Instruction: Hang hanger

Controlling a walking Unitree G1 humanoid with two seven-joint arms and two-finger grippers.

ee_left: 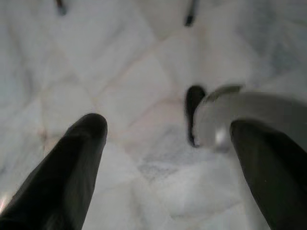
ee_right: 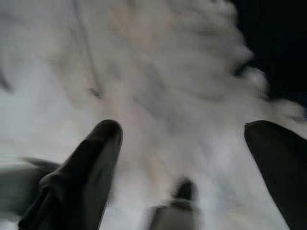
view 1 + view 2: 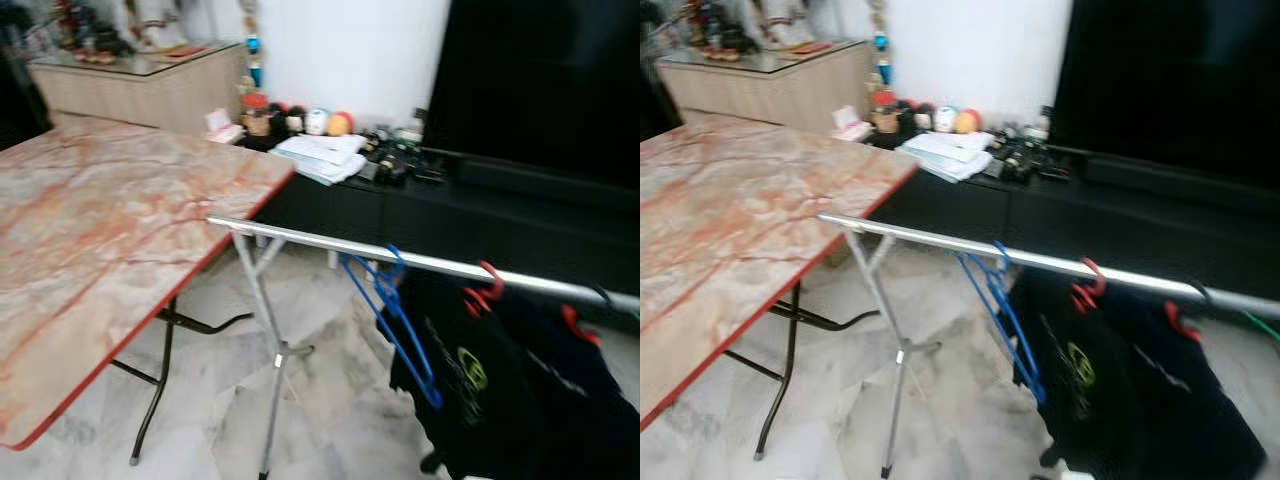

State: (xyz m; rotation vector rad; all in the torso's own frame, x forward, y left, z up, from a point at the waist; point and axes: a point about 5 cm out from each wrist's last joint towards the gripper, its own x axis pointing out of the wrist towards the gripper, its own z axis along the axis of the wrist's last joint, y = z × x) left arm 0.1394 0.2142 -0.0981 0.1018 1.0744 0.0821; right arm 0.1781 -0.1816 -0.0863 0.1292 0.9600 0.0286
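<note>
A silver rail (image 3: 330, 242) of a clothes rack runs from the middle to the right edge. A blue hanger (image 3: 395, 320) hangs on it with nothing on it. Beside that, red hangers (image 3: 483, 290) carry black garments (image 3: 510, 390). My left gripper (image 1: 168, 158) is open above the pale marble floor, with nothing between its fingers. In the right wrist view my right gripper (image 2: 192, 163) is also open and empty over blurred floor.
A marble-patterned folding table (image 3: 110, 230) with a red edge stands at the left on thin black legs. The rack's crossed silver legs (image 3: 270, 340) stand beside it. A low black cabinet (image 3: 470, 220) with clutter on top runs along the far wall.
</note>
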